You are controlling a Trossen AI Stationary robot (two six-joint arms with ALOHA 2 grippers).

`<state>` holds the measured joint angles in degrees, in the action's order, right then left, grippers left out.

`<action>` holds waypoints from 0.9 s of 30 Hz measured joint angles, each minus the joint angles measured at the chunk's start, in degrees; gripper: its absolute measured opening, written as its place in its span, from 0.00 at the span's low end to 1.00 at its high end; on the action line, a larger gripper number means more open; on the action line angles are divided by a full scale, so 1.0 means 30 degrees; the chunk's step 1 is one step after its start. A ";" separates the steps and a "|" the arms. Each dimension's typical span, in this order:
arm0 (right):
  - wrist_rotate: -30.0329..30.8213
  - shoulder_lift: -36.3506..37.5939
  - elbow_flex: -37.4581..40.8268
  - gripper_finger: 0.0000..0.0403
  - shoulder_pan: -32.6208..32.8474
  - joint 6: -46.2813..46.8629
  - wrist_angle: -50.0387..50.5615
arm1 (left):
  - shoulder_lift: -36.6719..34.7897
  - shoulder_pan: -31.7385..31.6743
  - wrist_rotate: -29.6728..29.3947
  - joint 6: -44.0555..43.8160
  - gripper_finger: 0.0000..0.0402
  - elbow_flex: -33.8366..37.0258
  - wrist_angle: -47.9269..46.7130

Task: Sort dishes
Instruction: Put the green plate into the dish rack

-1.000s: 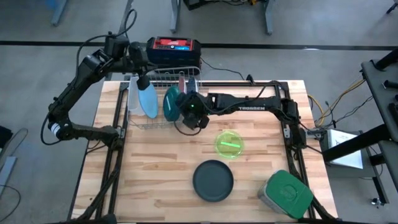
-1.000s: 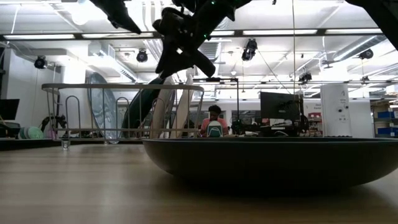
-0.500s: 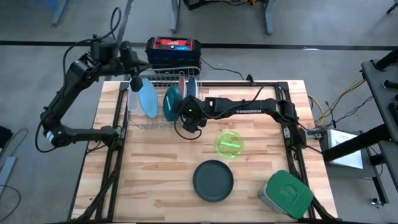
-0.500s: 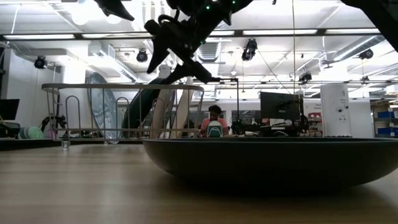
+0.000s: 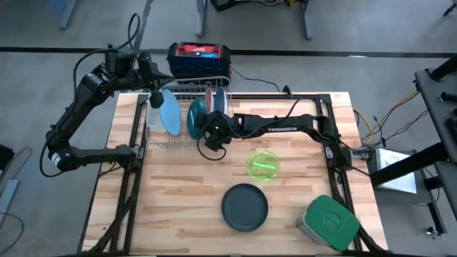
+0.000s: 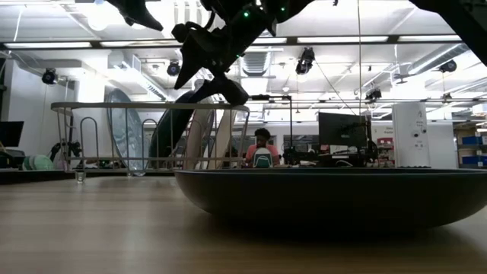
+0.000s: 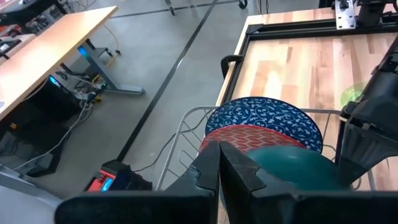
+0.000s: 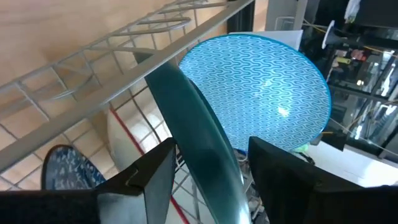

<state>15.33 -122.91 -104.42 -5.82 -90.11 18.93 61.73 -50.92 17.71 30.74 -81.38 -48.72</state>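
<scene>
Upper centre of my high view: right gripper [image 5: 207, 132] open astride the teal plate [image 5: 196, 118] in the rack [image 5: 187, 93]; left gripper [image 5: 153, 96] closed, empty.

In the low view, the dark bowl [image 6: 335, 199] fills the lower right of the frame, its right side cut by the edge, and it hides the table behind it. At the frame's top both arms are cropped, and the plates in the rack [image 6: 152, 137] at centre left are mere silhouettes behind the wires.

In the left wrist view, the teal plate [image 7: 298, 167] is cut off at the bottom and covers the lower part of the red plate [image 7: 252, 135], which in turn covers part of the blue patterned plate [image 7: 267, 112].

In the right wrist view, that teal plate runs off the bottom edge, and the light blue plate [image 8: 267, 87] is partly behind it.

In the high view, the racked plates stand edge-on at upper centre, too small to tell patterns.
</scene>
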 joint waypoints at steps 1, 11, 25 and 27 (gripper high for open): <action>0.0000 -0.0007 0.0000 0.47 0.0000 0.0001 -0.0089 | 0.0000 0.0000 0.0001 0.0000 0.00 0.0075 0.0087; -0.0067 -0.0057 0.0000 0.28 -0.0058 -0.0861 -0.0638 | -0.0044 0.0036 0.0369 -0.0128 0.00 0.0580 0.1319; 0.1589 -0.0050 0.0000 0.01 -0.0132 -0.2339 -0.2333 | -0.0142 0.0051 0.0453 -0.0787 0.00 0.0676 0.1929; 0.1582 0.0096 -0.0007 0.01 -0.0195 -0.2346 -0.2387 | -0.0153 0.0051 0.0453 -0.0787 0.00 0.0676 0.2059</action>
<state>20.08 -122.62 -104.44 -6.41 -97.15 11.77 61.28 -50.76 19.07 28.38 -79.35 -42.54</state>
